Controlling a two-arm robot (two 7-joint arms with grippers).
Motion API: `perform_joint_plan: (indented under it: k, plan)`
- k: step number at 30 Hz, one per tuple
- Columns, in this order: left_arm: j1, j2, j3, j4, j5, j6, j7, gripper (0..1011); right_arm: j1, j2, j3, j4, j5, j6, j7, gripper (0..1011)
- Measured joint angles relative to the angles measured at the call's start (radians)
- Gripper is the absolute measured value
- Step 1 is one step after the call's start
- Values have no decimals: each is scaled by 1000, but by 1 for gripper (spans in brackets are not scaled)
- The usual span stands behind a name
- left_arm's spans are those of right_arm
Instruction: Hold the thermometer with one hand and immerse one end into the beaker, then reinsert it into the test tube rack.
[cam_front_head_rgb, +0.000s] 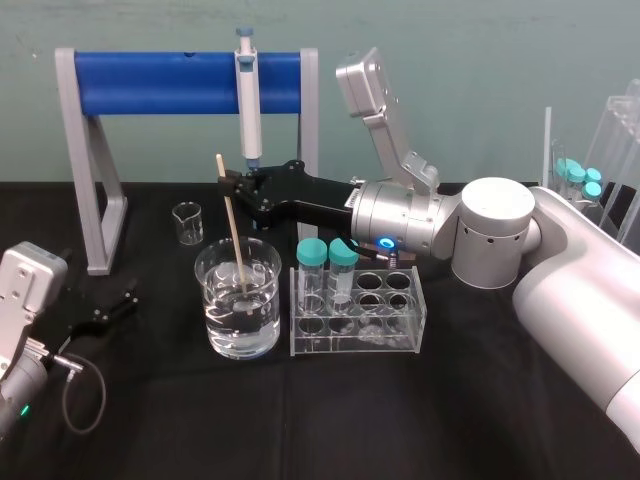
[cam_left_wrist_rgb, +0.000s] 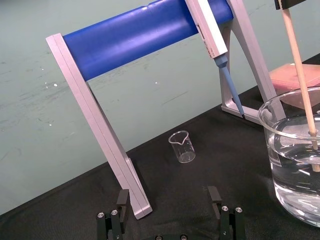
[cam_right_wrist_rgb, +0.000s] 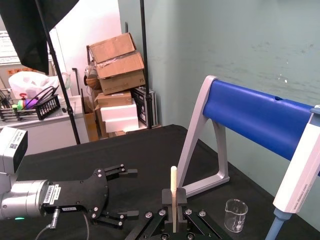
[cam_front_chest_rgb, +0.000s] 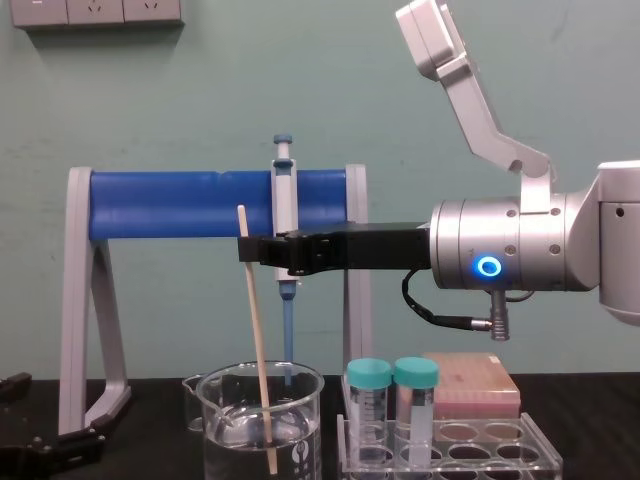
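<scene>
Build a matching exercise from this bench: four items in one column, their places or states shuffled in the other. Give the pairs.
1. thermometer
2. pipette
3. capped tubes
4. left gripper

A. hangs on the blue-barred stand
B. stand in the test tube rack
C. clamped in the right gripper, lower end inside the beaker
D. open, low at the left of the table

Pairs: 1-C, 2-A, 3-B, 4-D
</scene>
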Motion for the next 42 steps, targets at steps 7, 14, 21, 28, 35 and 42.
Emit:
perform_joint_plan:
  k: [7, 14, 21, 28, 35, 42]
  plan:
    - [0, 0, 0, 0, 0, 0, 0, 1004, 0, 0, 0, 0, 0, 0, 0, 55]
    - [0, 0, 0, 0, 0, 0, 0, 1004, 0, 0, 0, 0, 0, 0, 0, 55]
    - [0, 0, 0, 0, 0, 0, 0, 1004, 0, 0, 0, 0, 0, 0, 0, 55]
    - [0, 0, 0, 0, 0, 0, 0, 1004, 0, 0, 0, 0, 0, 0, 0, 55]
    - [0, 0, 0, 0, 0, 0, 0, 1004, -1, 0, 2, -3, 2, -1, 2, 55]
    - [0, 0, 0, 0, 0, 0, 0, 1004, -15, 5, 11, -35, 13, -11, 7, 55]
